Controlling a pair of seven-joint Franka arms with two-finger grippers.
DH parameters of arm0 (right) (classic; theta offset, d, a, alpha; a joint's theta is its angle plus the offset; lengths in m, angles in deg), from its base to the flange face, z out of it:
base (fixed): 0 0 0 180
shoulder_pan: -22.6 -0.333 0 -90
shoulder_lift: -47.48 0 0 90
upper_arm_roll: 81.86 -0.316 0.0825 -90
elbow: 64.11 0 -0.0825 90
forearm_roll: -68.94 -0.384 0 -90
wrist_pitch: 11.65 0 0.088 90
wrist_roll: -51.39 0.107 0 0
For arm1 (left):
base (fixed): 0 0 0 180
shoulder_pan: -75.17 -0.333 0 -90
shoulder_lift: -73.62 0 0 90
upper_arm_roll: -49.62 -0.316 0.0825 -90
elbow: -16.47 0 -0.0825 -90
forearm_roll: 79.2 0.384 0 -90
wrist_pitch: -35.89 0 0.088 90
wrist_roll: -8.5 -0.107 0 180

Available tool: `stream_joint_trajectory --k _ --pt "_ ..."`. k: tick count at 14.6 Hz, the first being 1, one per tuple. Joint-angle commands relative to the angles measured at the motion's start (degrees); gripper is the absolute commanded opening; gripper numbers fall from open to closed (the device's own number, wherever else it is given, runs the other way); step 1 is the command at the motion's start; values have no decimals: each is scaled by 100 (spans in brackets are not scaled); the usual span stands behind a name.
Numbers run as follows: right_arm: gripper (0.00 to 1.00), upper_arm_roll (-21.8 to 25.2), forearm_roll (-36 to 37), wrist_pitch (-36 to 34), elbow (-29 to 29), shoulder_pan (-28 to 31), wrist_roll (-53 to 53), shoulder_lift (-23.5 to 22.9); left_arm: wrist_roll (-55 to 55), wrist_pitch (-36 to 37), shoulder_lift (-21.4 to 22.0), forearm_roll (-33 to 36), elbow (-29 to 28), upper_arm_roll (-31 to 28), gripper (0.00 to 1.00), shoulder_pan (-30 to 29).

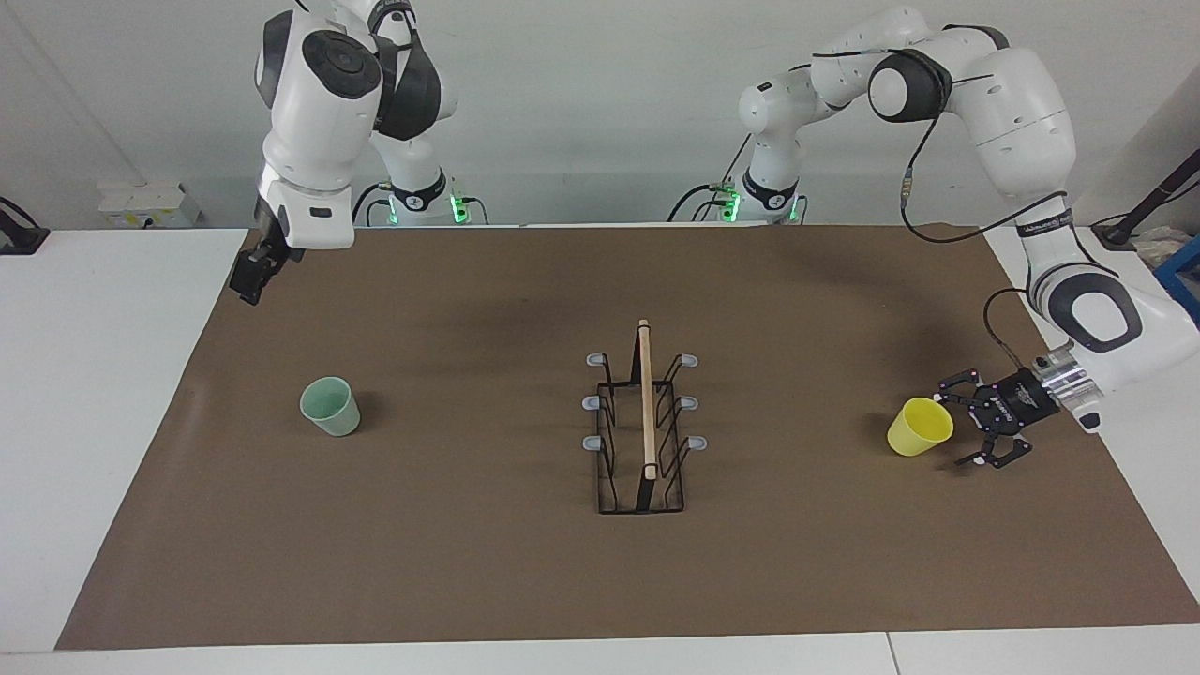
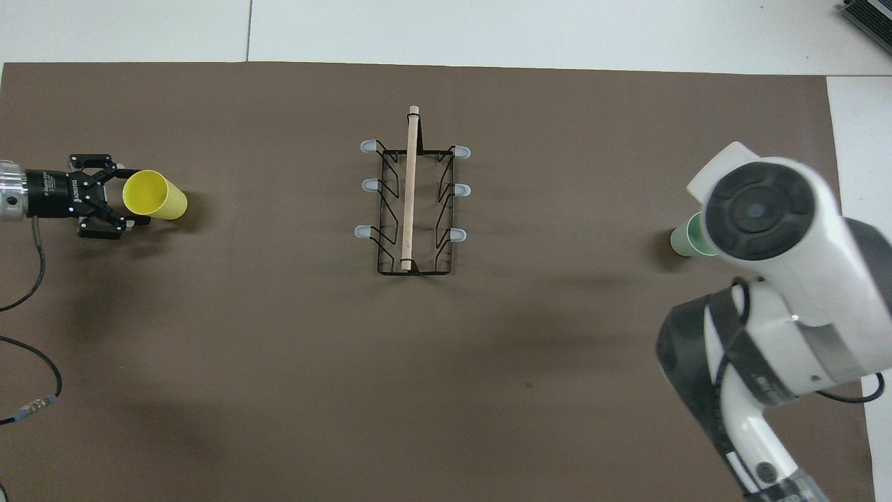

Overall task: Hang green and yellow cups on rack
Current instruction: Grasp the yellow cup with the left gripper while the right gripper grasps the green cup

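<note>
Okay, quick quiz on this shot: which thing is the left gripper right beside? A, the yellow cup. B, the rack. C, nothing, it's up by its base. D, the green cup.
A: the left gripper, jaws open, sits low at the rim of the yellow cup, while the green cup and the rack stand alone.

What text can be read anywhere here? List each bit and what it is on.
Left gripper: white lettering along its black body, too small to read.
Left arm: a small mark on the forearm, too blurred to read.
Yellow cup, green cup, rack: no text seen.
</note>
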Motion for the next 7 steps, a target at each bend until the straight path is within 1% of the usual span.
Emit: stream_joint_trajectory --k 1,3,5,6,7 --pt "100 -5 604 122 -149 -313 367 -559 -465 -169 349 -518 -663 1 100 36" --pt "100 -5 815 166 -149 -470 528 -910 -825 -178 419 -651 -839 1 100 19" --pt "100 -5 886 262 -149 -471 773 -1139 -1010 -178 463 -835 -936 1 100 -8" --pt "100 -5 939 255 -132 -514 888 -1340 -1142 -178 481 -932 -1015 1 100 9" --pt "100 -5 1131 202 -105 -689 1115 -1560 -1265 -230 533 -1080 -1146 1 100 27"
